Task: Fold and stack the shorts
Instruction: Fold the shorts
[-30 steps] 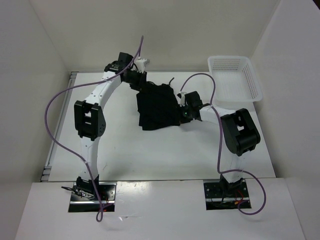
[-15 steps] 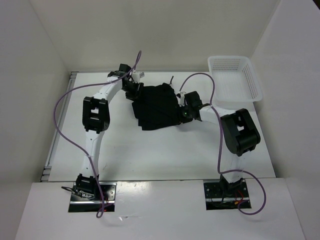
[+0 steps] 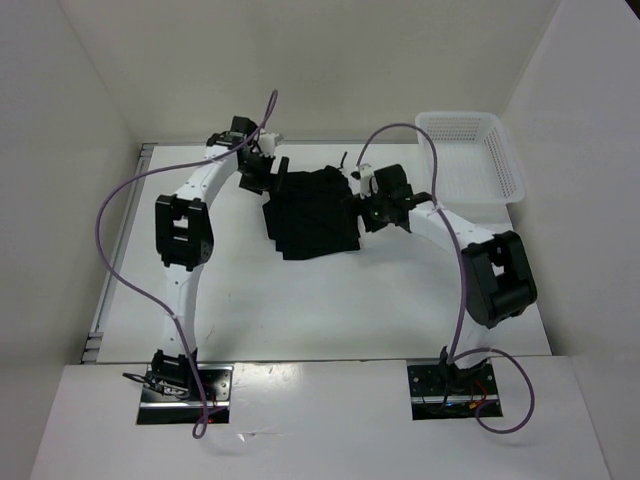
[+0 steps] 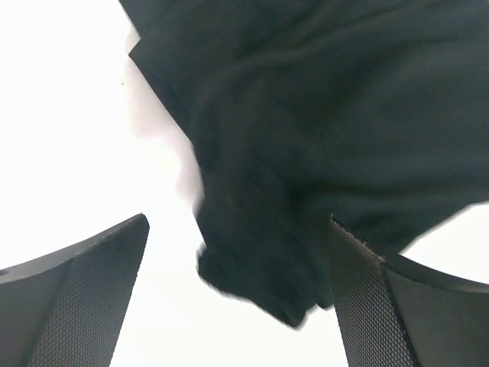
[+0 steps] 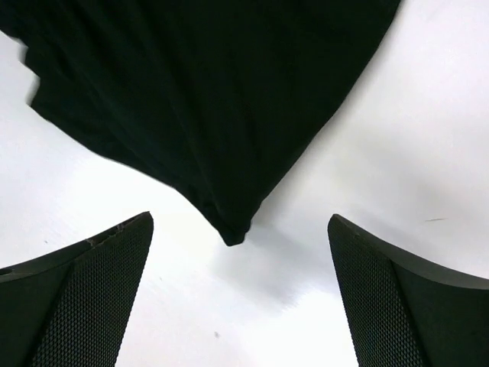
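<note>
The black shorts [image 3: 310, 212] lie in a folded heap on the white table, towards the back middle. My left gripper [image 3: 262, 172] hovers at their far left corner, open; in the left wrist view a bunched edge of the shorts [image 4: 260, 229] sits loose between the wide-apart fingers [image 4: 76, 298], close against the right one. My right gripper [image 3: 372, 205] is at the shorts' right edge, also open. In the right wrist view a pointed corner of the shorts [image 5: 206, 115] lies on the table just ahead of the gripper [image 5: 241, 283], touching neither finger.
A white lattice basket [image 3: 505, 160] stands at the back right corner, just behind the right arm. White walls close in the table at the back and both sides. Purple cables loop off both arms.
Both grippers have opened and let go of the shorts. The left side of the fabric, held up a second ago, has dropped onto the heap. The right gripper has drawn back slightly.
</note>
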Action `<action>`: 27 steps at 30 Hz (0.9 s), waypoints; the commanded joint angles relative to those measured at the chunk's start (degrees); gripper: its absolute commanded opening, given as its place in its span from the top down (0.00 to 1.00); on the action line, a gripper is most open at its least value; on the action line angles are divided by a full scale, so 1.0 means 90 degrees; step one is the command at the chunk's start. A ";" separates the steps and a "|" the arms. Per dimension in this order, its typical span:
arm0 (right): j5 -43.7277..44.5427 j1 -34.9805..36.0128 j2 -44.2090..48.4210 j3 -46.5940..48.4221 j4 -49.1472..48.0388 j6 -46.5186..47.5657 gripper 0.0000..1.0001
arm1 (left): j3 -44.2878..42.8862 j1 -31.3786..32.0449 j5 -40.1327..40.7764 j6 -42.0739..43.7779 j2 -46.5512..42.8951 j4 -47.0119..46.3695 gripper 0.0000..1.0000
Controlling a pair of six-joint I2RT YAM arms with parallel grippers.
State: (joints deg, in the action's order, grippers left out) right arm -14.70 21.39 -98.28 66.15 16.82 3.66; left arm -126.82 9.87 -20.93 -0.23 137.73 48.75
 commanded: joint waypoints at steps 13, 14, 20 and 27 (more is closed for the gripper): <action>0.2814 -0.0586 0.3183 0.0620 0.0231 0.1673 0.00 | 0.3736 -0.1300 -0.0302 0.0025 -0.5015 -0.1870 0.00; 0.2815 -0.0744 0.3292 0.0551 0.0231 0.1673 0.00 | 0.4117 -0.1543 -0.0302 0.0025 -0.5233 -0.2249 0.00; 0.2815 -0.1448 0.4297 -0.0552 -0.0305 0.1595 0.00 | 0.5829 -0.1867 -0.0184 0.0025 -0.6299 -0.2770 0.00; 0.2815 -0.1906 0.5225 -0.1197 -0.0306 0.1537 0.00 | 0.6006 -0.1868 0.0030 0.0025 -0.6505 -0.2829 0.00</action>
State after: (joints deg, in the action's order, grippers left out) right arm 9.89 6.26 -55.72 56.51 17.63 17.61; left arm -72.71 -6.83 -20.82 -0.27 82.46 27.59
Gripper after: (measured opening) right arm 0.999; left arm 0.998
